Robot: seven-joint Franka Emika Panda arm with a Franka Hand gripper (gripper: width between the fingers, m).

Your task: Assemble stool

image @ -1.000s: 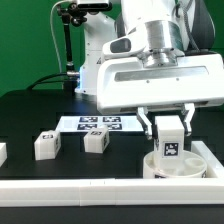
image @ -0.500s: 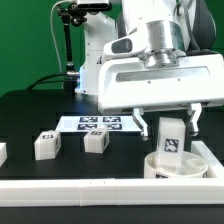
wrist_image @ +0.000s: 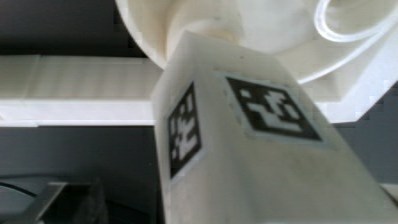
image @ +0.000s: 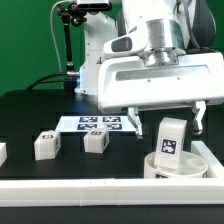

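- Pincer has just let go: a second ago its jaws were clamped on the leg block, and now they stand wide, with daylight on both sides of it.
- The leg block stays put on its own, planted in the seat disc at about four o'clock in the exterior view, hard by the border rail.
- My read: this leg is handed over to the seat, and the placing step looks done (whether it is fully home in its socket, I cannot tell from here).
- The fingers flank the block's upper part, so I judge a straight lift clears it without a nudge.
- The look of it: a white rectangular block, close to upright with perhaps a slight lean, and a black-and-white square tag on its face.
- The wrist view is filled by that same leg block, showing tags on two faces, with the seat disc curving white behind it.
- Two loose leg blocks wait on the black bench at about eight o'clock, just in front of the marker board, so more legs are left to fetch.
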